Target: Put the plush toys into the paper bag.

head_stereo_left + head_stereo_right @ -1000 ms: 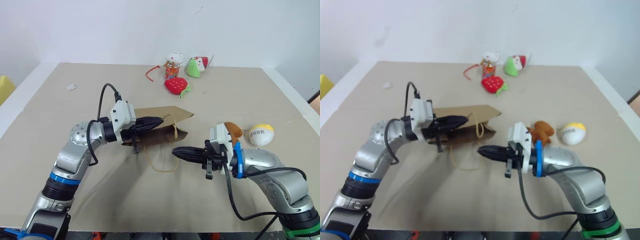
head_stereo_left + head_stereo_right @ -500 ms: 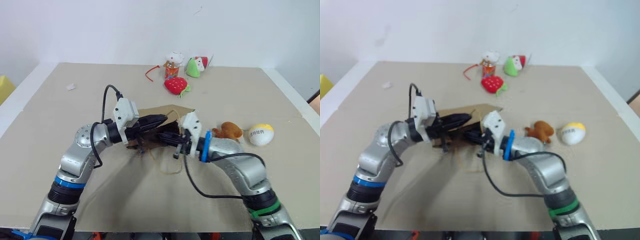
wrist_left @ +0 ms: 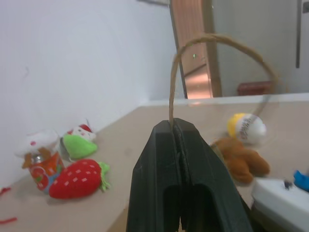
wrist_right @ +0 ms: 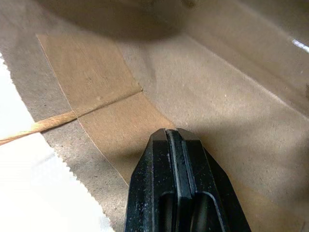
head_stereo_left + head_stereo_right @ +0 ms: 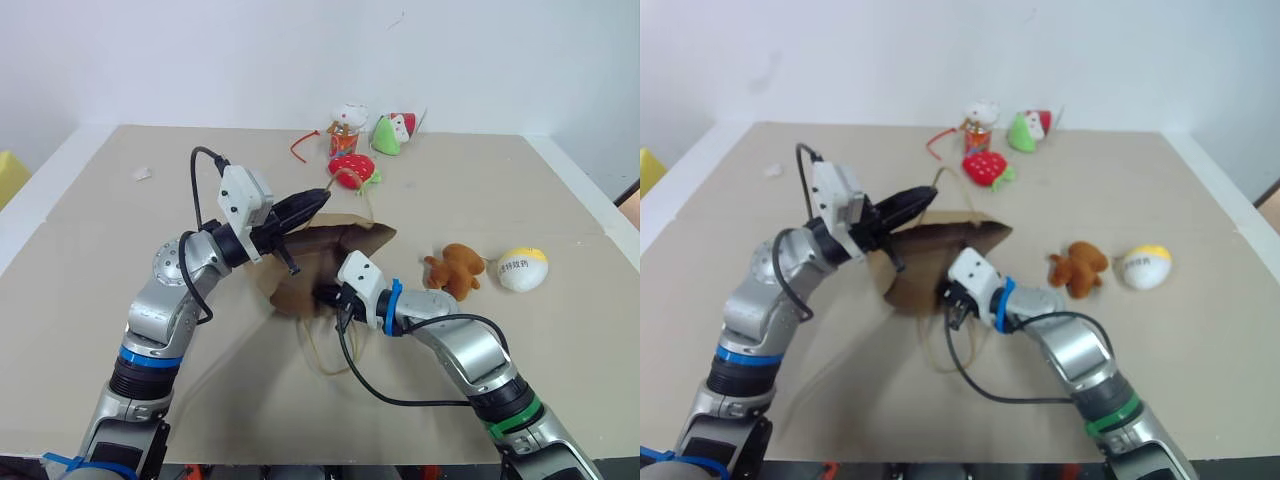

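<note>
The brown paper bag [image 5: 330, 255] lies on the table with its mouth lifted open. My left gripper [image 5: 320, 194] is shut on the bag's upper cord handle [image 3: 217, 41], which rises from between its fingertips [image 3: 166, 133]. My right gripper [image 4: 173, 133] is shut with nothing held. It reaches into the bag's mouth, its tips against the inner paper [image 4: 231, 87]. The brown squirrel plush [image 5: 455, 271] and the white-and-yellow egg ball [image 5: 523, 268] rest on the table to the right of the bag, apart from both grippers.
A red strawberry plush [image 5: 352, 170], a green cone plush [image 5: 388, 135] and a small can-shaped toy [image 5: 345, 128] sit at the far edge. The bag's lower handle [image 5: 325, 350] loops over the table in front. A paper scrap [image 5: 142, 174] lies far left.
My left gripper has risen, pulling the bag's top edge up by the handle so the mouth opens. My right gripper has swung left and down from beside the squirrel into the bag's mouth.
</note>
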Tool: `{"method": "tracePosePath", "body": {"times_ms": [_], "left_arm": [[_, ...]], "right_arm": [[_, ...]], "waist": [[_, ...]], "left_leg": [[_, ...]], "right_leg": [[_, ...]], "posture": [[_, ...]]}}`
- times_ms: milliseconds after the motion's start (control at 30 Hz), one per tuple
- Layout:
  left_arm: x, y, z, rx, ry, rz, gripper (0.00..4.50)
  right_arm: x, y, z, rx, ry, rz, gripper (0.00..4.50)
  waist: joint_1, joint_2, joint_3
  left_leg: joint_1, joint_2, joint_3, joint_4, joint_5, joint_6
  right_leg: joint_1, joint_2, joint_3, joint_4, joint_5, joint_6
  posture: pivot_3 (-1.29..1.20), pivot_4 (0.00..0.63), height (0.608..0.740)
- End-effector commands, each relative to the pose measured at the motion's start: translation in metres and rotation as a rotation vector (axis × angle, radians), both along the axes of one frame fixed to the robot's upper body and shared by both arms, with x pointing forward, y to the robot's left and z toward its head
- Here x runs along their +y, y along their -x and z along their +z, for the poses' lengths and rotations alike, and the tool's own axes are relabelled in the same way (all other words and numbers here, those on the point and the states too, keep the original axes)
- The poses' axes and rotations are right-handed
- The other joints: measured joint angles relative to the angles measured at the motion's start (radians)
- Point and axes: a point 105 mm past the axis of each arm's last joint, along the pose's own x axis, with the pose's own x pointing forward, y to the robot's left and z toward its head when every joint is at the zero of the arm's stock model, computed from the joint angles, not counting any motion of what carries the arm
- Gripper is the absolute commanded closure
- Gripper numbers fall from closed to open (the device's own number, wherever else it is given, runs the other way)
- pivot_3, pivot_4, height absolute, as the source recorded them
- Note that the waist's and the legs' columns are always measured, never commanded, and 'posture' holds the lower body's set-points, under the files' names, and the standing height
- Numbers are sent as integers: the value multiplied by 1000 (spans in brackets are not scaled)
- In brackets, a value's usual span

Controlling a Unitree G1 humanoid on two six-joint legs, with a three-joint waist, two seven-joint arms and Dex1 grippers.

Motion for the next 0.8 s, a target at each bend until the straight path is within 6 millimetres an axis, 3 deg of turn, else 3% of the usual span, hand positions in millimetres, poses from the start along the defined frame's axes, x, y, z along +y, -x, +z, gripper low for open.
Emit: {"method": "tracePosePath", "body": {"times_ms": [33, 400, 800], "left_arm": [[-2, 13, 23, -104, 39, -27, 4500], [-1, 33, 44, -195, 59, -92, 4500], [-4, 45, 52, -311, 10, -110, 4500]], "right_arm": [[-3, -4, -3, -29, 31, -8, 4419], [0, -10, -8, -20, 9, -28, 4419], [2, -13, -5, -23, -18, -38, 4419]], "waist": [[0, 0, 0], [-2, 0, 0], [-3, 0, 0]], "left_leg": [[0, 0, 0, 0, 0, 0], [1, 0, 0, 0, 0, 0], [1, 1, 0, 0, 0, 0]], "right_leg": [[0, 0, 0, 0, 0, 0], [0, 1, 0, 0, 0, 0], [0, 1, 1, 0, 0, 0]], "posture": [[0, 150, 740], [0, 150, 740], [0, 150, 740]]}}
